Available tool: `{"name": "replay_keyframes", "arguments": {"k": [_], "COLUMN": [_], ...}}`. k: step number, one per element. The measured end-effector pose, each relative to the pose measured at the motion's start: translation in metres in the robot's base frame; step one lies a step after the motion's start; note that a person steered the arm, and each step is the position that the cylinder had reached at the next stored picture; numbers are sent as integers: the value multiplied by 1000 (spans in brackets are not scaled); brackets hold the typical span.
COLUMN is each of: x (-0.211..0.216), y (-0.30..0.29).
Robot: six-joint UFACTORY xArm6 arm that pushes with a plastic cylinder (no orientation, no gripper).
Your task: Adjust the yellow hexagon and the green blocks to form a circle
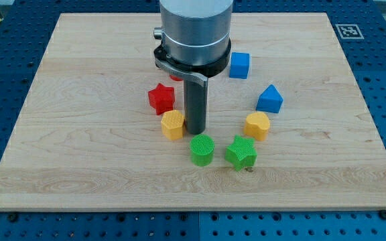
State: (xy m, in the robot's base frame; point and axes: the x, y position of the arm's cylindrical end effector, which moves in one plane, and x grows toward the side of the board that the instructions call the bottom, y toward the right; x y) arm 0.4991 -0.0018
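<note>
My tip (195, 130) rests on the board just right of a yellow hexagon (173, 124) and just above a green cylinder (202, 149). A green star (240, 152) lies right of the cylinder. A second yellow block (257, 126), heart-shaped, sits further right. The blocks lie in a rough ring around the tip.
A red star (161, 98) sits above the yellow hexagon. A blue cube (239, 65) and a blue triangular block (269, 99) lie at the ring's upper right. A red block (175, 77) is mostly hidden behind the arm's body. The wooden board (79, 167) lies on a blue table.
</note>
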Motion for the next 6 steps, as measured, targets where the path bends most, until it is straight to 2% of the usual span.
{"name": "replay_keyframes", "arguments": {"k": [2,6], "x": [0,12], "y": [43,48]}}
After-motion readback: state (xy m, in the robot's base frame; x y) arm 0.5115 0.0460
